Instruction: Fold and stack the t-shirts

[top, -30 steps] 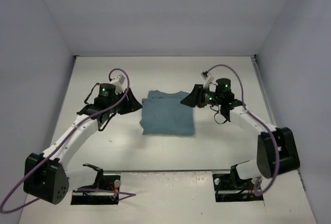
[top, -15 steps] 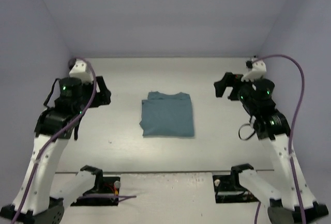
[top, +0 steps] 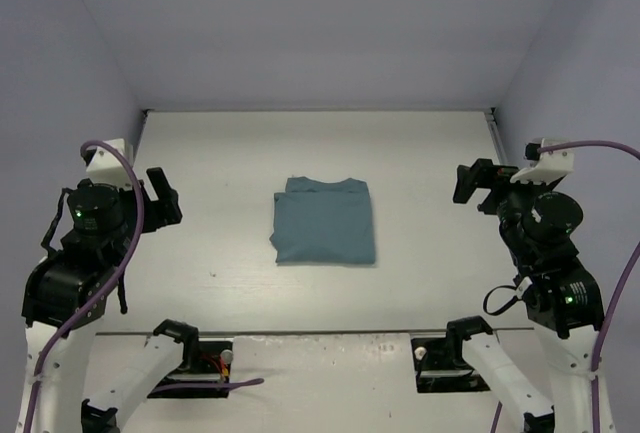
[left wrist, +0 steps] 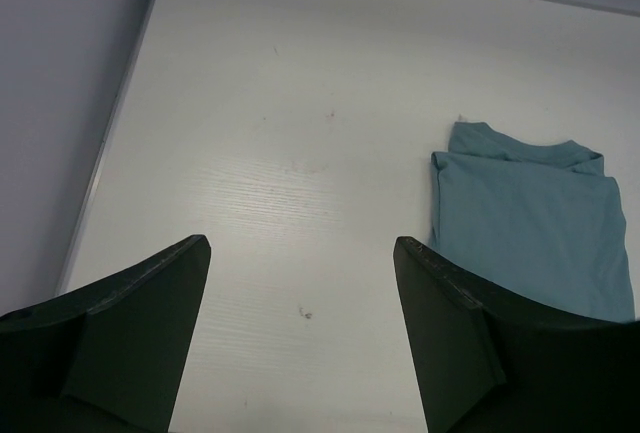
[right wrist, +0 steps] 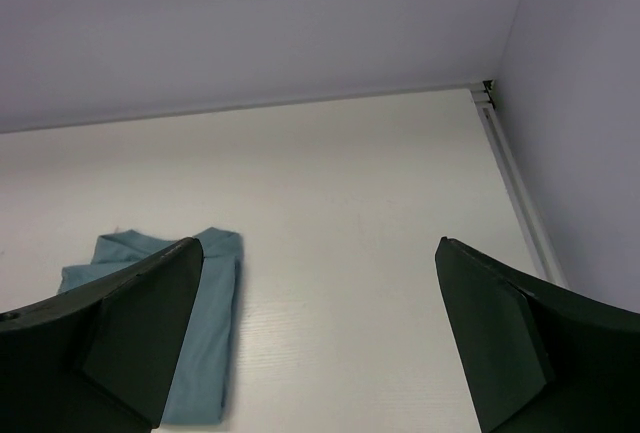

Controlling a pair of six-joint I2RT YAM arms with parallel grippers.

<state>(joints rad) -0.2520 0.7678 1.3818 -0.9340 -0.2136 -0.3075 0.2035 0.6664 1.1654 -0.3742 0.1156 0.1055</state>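
White arms (top: 62, 353), black joints (top: 548, 218), purple cables (top: 600, 145), green lights (top: 78, 211).

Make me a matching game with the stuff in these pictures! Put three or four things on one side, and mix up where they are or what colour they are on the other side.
Things:
1. t-shirt
2. left end effector
3. right end effector
4. table

Descriptions:
A. white
B. open and empty, raised on the right side
C. teal, folded, lying in the middle
D. open and empty, raised on the left side

Pairs: 1-C, 2-D, 3-B, 4-A
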